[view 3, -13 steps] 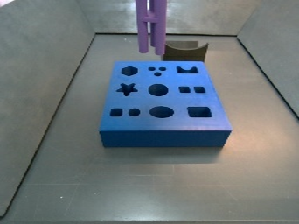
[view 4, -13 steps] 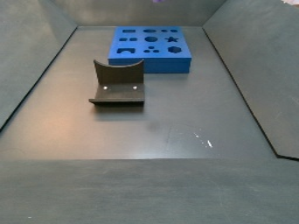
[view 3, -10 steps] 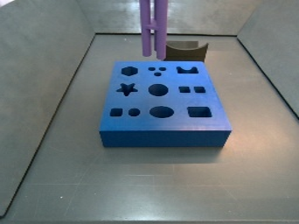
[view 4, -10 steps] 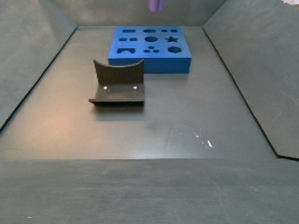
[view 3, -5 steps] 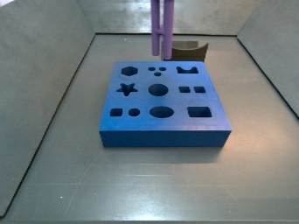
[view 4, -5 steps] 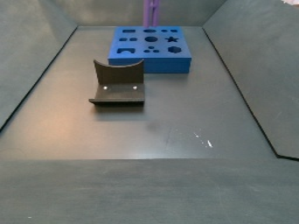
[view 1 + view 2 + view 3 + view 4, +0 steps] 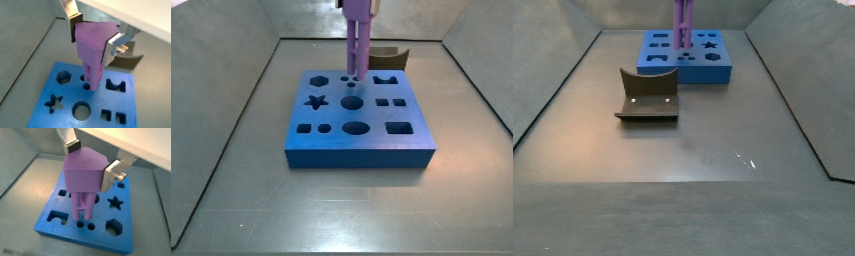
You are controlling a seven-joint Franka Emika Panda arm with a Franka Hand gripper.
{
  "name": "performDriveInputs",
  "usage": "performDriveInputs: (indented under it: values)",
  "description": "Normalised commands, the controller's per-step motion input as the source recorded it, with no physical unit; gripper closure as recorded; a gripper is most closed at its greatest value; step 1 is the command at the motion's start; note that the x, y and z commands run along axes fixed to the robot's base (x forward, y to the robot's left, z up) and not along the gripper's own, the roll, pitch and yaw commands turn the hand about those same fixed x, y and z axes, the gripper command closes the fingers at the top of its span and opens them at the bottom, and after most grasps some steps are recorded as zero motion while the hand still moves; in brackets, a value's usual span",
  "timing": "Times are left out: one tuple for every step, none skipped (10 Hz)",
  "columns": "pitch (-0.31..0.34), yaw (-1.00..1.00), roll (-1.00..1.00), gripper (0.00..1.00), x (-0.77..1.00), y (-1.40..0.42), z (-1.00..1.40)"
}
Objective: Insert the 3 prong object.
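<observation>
My gripper is shut on the thick top of the purple 3 prong object, with a silver finger on each side; it also shows in a wrist view. The object hangs upright, rods down, over the blue block. In one side view the rods come down to the block's far part, in the other to its middle. Their tips are by the cluster of small round holes. I cannot tell whether they touch. The gripper itself is out of frame in the side views, except for its fingertips at the top edge of one.
The blue block has several shaped holes: star, hexagon, circles, squares. The dark fixture stands on the grey floor beside the block and shows behind it in a side view. Grey walls enclose the floor.
The gripper has carried the purple object sideways over the block and lowered it, so the rod tips now reach down to the small holes.
</observation>
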Motion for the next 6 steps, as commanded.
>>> performDriveInputs:
  values:
    - [0.000,-1.00,0.00,1.00,0.00,0.00,-0.07]
    - [0.000,-0.88,0.00,1.00,-0.02,0.07,0.00]
    - [0.000,-0.22,-0.06,1.00,-0.01,0.26,0.00]
    - [0.013,0.00,0.00,1.00,-0.02,0.02,-0.01]
    - [0.000,-0.01,0.04,1.00,-0.05,0.01,-0.11]
    - [0.003,-0.37,0.06,1.00,-0.15,0.02,-0.13]
